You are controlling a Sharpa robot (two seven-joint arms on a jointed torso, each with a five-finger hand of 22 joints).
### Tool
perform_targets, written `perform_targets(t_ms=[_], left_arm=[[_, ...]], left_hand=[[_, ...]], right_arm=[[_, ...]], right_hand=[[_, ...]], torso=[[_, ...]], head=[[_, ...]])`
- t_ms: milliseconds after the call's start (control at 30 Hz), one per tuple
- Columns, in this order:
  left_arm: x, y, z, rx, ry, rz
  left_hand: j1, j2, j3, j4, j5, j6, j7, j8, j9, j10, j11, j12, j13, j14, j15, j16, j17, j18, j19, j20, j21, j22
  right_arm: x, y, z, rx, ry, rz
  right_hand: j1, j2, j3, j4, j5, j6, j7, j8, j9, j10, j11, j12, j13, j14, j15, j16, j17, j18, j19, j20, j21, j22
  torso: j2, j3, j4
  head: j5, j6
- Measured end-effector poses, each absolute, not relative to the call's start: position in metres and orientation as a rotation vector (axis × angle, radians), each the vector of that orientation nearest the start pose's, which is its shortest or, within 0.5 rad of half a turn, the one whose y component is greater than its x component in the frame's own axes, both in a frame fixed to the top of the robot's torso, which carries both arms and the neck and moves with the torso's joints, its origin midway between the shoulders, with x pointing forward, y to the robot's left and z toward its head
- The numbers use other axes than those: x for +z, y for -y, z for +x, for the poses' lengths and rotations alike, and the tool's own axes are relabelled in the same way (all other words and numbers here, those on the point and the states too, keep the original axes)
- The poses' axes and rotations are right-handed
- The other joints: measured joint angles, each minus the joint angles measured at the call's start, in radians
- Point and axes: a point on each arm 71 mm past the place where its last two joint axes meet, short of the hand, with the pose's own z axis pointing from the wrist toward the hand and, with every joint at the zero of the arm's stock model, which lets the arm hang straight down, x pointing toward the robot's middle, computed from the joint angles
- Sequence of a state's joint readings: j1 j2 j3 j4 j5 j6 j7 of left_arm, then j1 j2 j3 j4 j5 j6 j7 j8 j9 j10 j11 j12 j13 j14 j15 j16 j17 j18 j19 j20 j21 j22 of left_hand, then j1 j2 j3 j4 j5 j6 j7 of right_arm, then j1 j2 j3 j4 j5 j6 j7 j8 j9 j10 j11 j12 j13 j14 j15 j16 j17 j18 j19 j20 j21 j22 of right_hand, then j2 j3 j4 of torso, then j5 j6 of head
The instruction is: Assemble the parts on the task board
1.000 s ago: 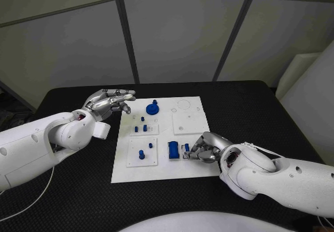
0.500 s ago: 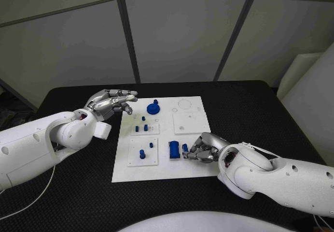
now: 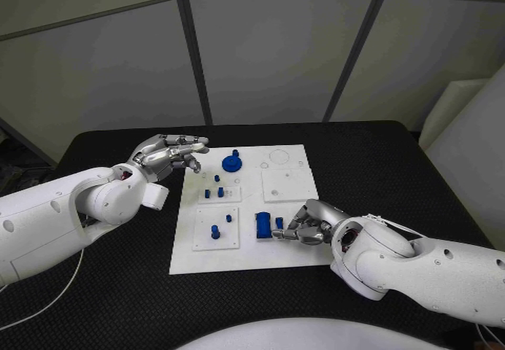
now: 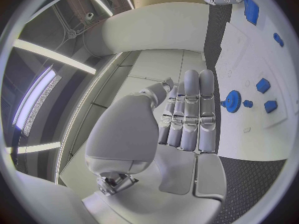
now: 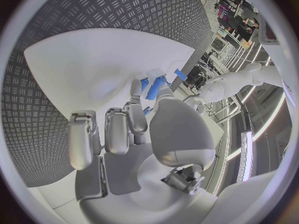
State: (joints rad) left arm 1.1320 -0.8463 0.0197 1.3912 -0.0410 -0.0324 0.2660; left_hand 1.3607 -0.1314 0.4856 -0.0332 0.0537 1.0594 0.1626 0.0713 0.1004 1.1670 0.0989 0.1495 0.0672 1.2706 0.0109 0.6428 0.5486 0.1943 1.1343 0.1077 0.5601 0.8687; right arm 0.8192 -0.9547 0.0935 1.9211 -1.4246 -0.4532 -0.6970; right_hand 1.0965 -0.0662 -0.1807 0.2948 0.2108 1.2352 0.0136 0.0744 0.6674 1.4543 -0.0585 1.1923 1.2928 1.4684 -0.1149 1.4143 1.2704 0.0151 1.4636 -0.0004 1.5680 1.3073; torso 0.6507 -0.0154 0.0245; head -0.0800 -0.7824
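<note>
The white task board (image 3: 284, 157) lies mid-table. On it are a blue gear (image 3: 231, 162), several small blue pegs (image 3: 214, 193), a blue block (image 3: 261, 224) and a small blue part (image 3: 279, 222) standing right of the block. My right hand (image 3: 305, 224) is at the board's right front and pinches that small blue part (image 5: 156, 83) between thumb and a finger over the board (image 5: 93, 69). My left hand (image 3: 168, 154) hovers by the board's far left edge with nothing in it. In the left wrist view its fingers (image 4: 190, 114) lie straight, and the gear (image 4: 233, 100) is beyond them.
Black table (image 3: 400, 168) surrounds the board on every side. Raised white sub-plates (image 3: 287, 186) sit on both halves of the board with round holes near the far edge. Grey wall panels stand behind the table.
My right hand has shifted slightly left and toward the front edge, staying at the small blue part. The left hand has barely moved.
</note>
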Motion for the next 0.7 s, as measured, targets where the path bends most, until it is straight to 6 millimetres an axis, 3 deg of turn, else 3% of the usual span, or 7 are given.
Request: perform_targets(t_ms=[100, 267, 400, 533, 700], left_arm=[[-0.206, -0.237, 0.501, -1.617, -1.607, -1.152], [-0.206, -0.237, 0.501, -1.616, -1.608, -1.152], [-0.206, -0.236, 0.501, -1.616, -1.609, -1.152], [-0.206, -0.236, 0.501, -1.616, -1.61, -1.151], [-0.207, -0.235, 0.502, -1.617, -1.611, -1.151]], left_hand=[[0.0, 0.0, 0.0, 0.0, 0.0, 0.0, 0.0, 0.0, 0.0, 0.0, 0.0, 0.0, 0.0, 0.0, 0.0, 0.0, 0.0, 0.0, 0.0, 0.0, 0.0, 0.0], [0.0, 0.0, 0.0, 0.0, 0.0, 0.0, 0.0, 0.0, 0.0, 0.0, 0.0, 0.0, 0.0, 0.0, 0.0, 0.0, 0.0, 0.0, 0.0, 0.0, 0.0, 0.0], [0.0, 0.0, 0.0, 0.0, 0.0, 0.0, 0.0, 0.0, 0.0, 0.0, 0.0, 0.0, 0.0, 0.0, 0.0, 0.0, 0.0, 0.0, 0.0, 0.0, 0.0, 0.0], [0.0, 0.0, 0.0, 0.0, 0.0, 0.0, 0.0, 0.0, 0.0, 0.0, 0.0, 0.0, 0.0, 0.0, 0.0, 0.0, 0.0, 0.0, 0.0, 0.0, -0.004, -0.001], [0.0, 0.0, 0.0, 0.0, 0.0, 0.0, 0.0, 0.0, 0.0, 0.0, 0.0, 0.0, 0.0, 0.0, 0.0, 0.0, 0.0, 0.0, 0.0, 0.0, -0.004, -0.001]], right_arm=[[-0.261, 0.183, 0.356, 0.486, -1.976, 0.405], [-0.26, 0.188, 0.357, 0.473, -1.967, 0.406], [-0.26, 0.191, 0.357, 0.467, -1.959, 0.406], [-0.26, 0.2, 0.359, 0.464, -1.935, 0.412], [-0.257, 0.21, 0.362, 0.481, -1.891, 0.416]], right_hand=[[-0.011, -0.011, 0.012, 0.0, -0.016, 0.0, 0.0, 0.0, 0.002, 0.0, 0.0, 0.0, 0.0, 0.0, 0.0, 0.0, -0.001, 0.0, 0.0, 0.0, 0.0, 0.0], [-0.001, -0.003, 0.04, -0.005, -0.02, 0.0, 0.0, 0.0, 0.007, 0.0, 0.0, -0.005, 0.0, 0.0, 0.0, 0.0, -0.003, 0.0, 0.0, 0.0, 0.0, 0.0], [0.065, 0.016, 0.058, -0.018, -0.02, -0.001, 0.001, -0.005, 0.01, 0.0, 0.0, -0.01, -0.001, 0.0, 0.0, 0.0, -0.009, 0.0, 0.0, 0.0, 0.0, 0.0], [0.144, 0.017, 0.073, -0.033, -0.002, -0.055, 0.015, -0.011, 0.0, -0.018, 0.018, -0.051, -0.026, 0.0, 0.0, -0.028, -0.05, 0.0, 0.0, 0.0, 0.0, 0.0], [0.207, 0.014, 0.079, -0.059, 0.004, -0.063, 0.02, -0.011, -0.007, -0.025, 0.018, -0.063, -0.034, -0.004, 0.004, -0.034, -0.06, 0.0, 0.0, 0.0, 0.0, 0.0]], torso=[[0.0, 0.0, -0.0001], [0.0, 0.0, -0.0001], [0.0, 0.0, -0.0001], [0.0, 0.0004, 0.0], [-0.001, 0.0004, 0.0]], head=[[0.0, 0.0], [-0.001, 0.0], [-0.002, -0.001], [-0.004, 0.0], [-0.007, 0.003]])
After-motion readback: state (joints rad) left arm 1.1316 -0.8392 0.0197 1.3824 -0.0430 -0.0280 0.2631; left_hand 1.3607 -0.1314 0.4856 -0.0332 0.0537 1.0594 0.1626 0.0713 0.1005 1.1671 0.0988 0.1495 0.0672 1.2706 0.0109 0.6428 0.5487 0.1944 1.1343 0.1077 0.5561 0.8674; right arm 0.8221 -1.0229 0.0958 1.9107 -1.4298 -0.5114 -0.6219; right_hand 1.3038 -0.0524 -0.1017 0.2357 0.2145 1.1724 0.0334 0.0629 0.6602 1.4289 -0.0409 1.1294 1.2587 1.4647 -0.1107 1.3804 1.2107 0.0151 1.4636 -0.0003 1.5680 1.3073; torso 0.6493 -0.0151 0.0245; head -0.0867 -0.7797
